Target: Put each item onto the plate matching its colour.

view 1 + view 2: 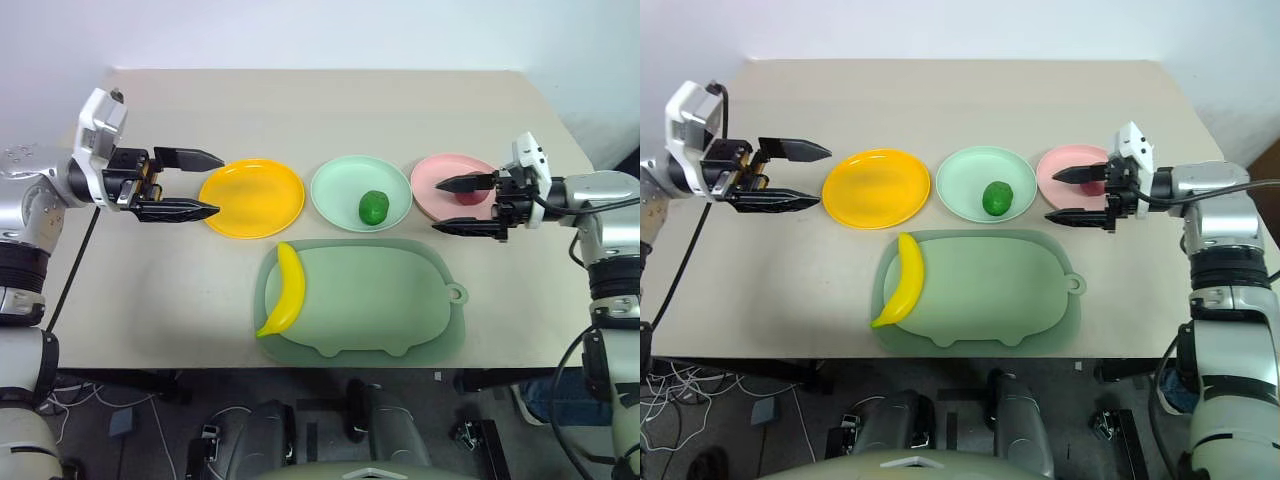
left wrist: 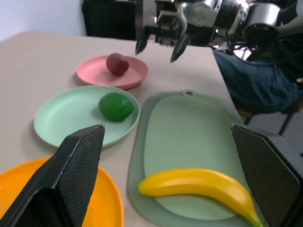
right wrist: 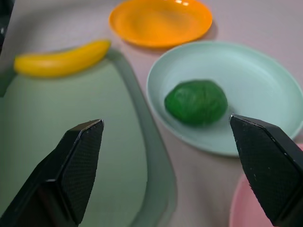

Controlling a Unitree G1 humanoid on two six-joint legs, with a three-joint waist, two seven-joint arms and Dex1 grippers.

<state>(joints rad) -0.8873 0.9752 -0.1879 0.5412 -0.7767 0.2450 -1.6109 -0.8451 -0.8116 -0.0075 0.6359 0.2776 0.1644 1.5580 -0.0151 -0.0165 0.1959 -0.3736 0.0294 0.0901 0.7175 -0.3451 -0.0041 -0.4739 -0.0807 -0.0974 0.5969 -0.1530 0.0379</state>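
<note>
Items and plates, listed by size. Table (image 1: 330, 110): beige, carrying everything. Pig-shaped mat (image 1: 380, 300): pale green, at the near edge. Yellow-orange plate (image 1: 252, 198): bare, beyond the mat's left end. Mint green plate (image 1: 345, 190): centre of the row, holding the green fruit (image 1: 373, 207). Pink plate (image 1: 440, 180): right of the row, holding the dark red fruit (image 2: 117, 64). Banana (image 1: 284, 290): yellow, curved, lying along the mat's left edge, off its plate. Left gripper (image 1: 190, 185): above the table just left of the yellow-orange plate, fingers spread wide, holding nothing. Right gripper (image 1: 445, 205): at the pink plate's near right side, fingers wide apart, holding nothing.
</note>
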